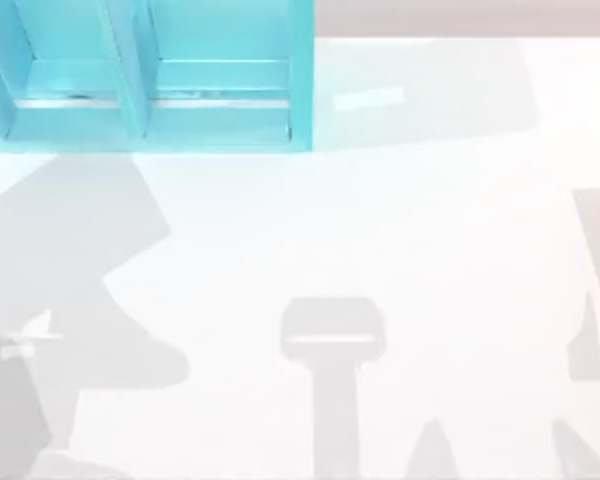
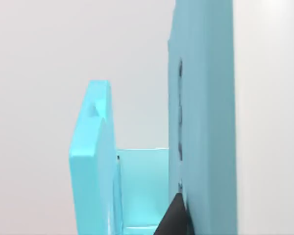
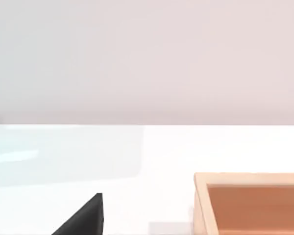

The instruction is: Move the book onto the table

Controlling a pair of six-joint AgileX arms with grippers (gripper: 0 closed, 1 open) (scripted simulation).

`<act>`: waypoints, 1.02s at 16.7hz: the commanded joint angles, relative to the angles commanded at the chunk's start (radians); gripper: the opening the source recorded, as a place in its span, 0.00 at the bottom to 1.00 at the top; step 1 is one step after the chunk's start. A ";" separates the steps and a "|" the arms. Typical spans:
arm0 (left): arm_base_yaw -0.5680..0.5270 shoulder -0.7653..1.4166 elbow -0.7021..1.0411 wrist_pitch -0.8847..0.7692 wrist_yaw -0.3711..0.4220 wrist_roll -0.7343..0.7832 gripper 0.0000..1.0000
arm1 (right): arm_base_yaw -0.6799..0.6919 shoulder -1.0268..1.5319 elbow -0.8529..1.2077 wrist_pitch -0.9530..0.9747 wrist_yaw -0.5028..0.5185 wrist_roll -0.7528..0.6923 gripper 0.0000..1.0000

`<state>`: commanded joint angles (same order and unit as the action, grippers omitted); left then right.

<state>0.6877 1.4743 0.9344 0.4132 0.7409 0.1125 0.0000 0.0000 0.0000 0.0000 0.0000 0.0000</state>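
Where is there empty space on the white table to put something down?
Most of the table is bare: the whole stretch in front of the turquoise shelf unit and much of the table's right side beside it. It is crowded only at the back left, where the shelf unit stands, and at the right edge, where there is a tray. The right wrist view shows an orange tray on the table too.

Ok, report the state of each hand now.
Left hand: at the turquoise shelf unit; cannot be told.
Right hand: over the table; cannot be told.
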 joint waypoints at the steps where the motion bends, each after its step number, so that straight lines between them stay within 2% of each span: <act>1: 0.010 -0.026 -0.016 -0.019 0.010 0.002 0.00 | 0.000 0.000 0.000 0.000 0.000 0.000 1.00; 7: 0.013 -0.039 -0.029 -0.033 0.016 0.005 0.00 | 0.000 0.000 0.000 0.000 0.000 0.000 1.00; 10: -0.011 -0.017 0.017 -0.027 -0.016 0.054 0.00 | 0.000 0.000 0.000 0.000 0.000 0.000 1.00; 13: -0.082 0.051 0.144 -0.013 -0.104 0.193 0.00 | 0.000 0.000 0.000 0.000 0.000 0.000 1.00; 17: -0.244 0.213 0.421 0.002 -0.296 0.528 0.00 | 0.000 0.000 0.000 0.000 0.000 0.000 1.00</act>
<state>0.4432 1.6876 1.3550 0.4153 0.4448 0.6401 0.0000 0.0000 0.0000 0.0000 0.0000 0.0000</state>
